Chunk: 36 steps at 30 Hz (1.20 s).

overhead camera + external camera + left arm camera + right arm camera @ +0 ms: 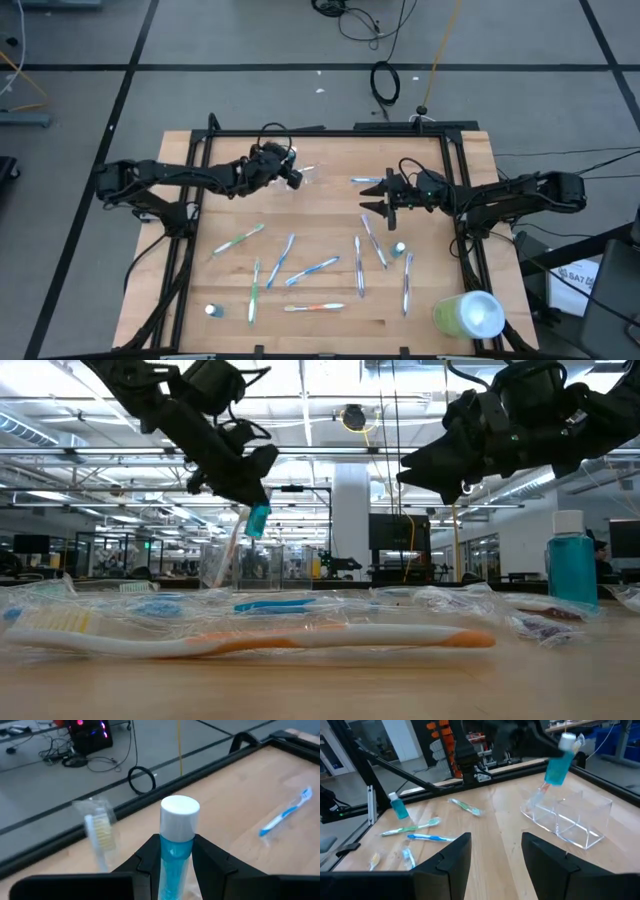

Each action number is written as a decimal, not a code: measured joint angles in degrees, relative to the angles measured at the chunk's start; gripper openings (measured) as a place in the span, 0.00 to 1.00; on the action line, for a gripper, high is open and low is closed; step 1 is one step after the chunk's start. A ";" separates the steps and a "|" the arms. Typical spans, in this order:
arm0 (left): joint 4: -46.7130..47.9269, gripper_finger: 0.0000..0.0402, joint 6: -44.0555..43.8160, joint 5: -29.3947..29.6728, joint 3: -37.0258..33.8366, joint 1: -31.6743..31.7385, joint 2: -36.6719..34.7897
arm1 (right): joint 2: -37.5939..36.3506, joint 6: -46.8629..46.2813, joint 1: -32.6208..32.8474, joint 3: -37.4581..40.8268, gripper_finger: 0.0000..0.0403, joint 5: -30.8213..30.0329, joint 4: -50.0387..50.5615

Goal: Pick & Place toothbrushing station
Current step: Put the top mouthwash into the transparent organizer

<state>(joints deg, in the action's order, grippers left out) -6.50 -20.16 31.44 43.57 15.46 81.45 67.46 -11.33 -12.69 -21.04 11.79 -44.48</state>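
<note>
My left gripper is shut on a small blue tube with a white cap and holds it in the air over the clear plastic holder at the table's far middle. A wrapped toothbrush leans with its lower end in that holder's end compartment. My right gripper hovers open to the holder's right, nothing between its fingers. Several wrapped toothbrushes lie flat on the near half of the table, and small white-capped tubes stand at the right and near left. My left gripper pinches the blue tube between its two fingers on the upper body just below the white cap. The fingers slant down from the table's left and lie across the tube. It is lifted clear, cap up, its blue body hanging below the fingers.
A large lime-green cylinder with a white end lies at the near right corner. One toothbrush lies close to my right gripper. Black frame rails run along the table's far and side edges. Bare wood shows at the far left.
</note>
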 joint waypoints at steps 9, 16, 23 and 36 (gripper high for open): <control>-2.54 0.23 0.34 6.54 -0.48 -0.19 5.84 | 0.00 0.00 0.00 0.00 0.42 0.22 -1.41; -3.80 0.23 0.06 7.57 -0.48 0.05 10.27 | 0.00 0.00 0.01 0.00 0.42 0.22 -1.63; -4.48 0.23 -0.72 7.52 -0.51 -0.11 13.07 | 0.00 0.00 0.02 0.00 0.42 0.24 -2.04; -4.28 0.39 -2.63 7.49 -0.51 -0.11 13.66 | 0.00 0.01 0.04 0.00 0.42 0.26 -2.08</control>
<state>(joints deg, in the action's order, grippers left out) -10.79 -22.79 38.93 43.07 15.35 95.11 67.46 -11.33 -12.65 -21.04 12.05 -46.56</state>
